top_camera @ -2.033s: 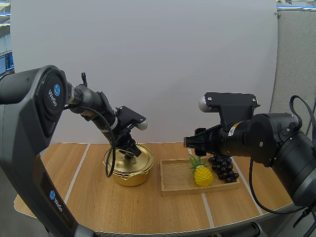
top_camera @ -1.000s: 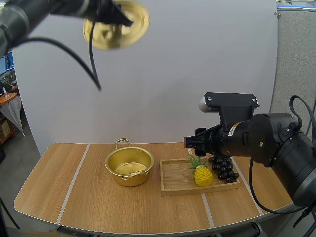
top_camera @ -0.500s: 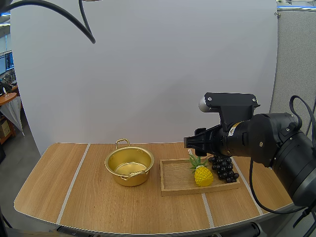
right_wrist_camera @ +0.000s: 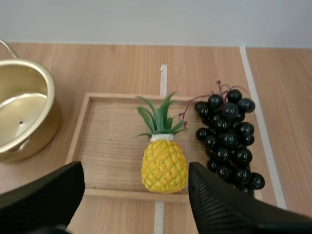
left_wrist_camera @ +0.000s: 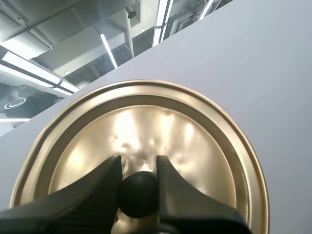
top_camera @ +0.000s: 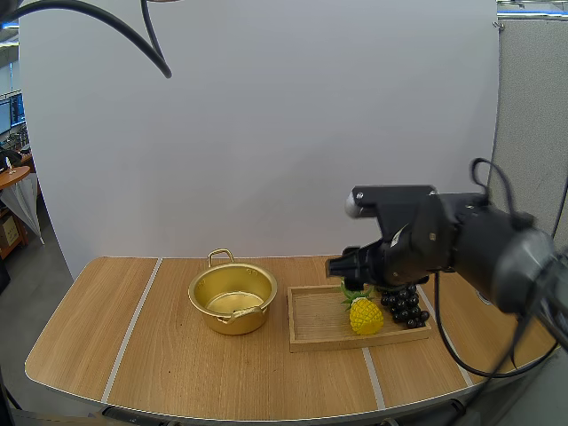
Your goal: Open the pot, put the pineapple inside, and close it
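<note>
High view: the pot (top_camera: 232, 299) stands open on the worktop (top_camera: 160, 355), just left of the tray (top_camera: 312, 327). The pineapple (top_camera: 366, 314) sits on the tray with the grapes (top_camera: 406, 303) just beside it, and the right tool (top_camera: 342, 266) hangs above them.

Left wrist view: the left tool (left_wrist_camera: 139, 163) pinches the black knob (left_wrist_camera: 139, 195) of the golden lid (left_wrist_camera: 146, 122).

Right wrist view: the right tool's fingers (right_wrist_camera: 44, 195) are spread wide above the tray, with the pineapple between them.

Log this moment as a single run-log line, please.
lid: held by left pincer | pot: open | right pincer: open above pineapple | pineapple: on tray
</note>
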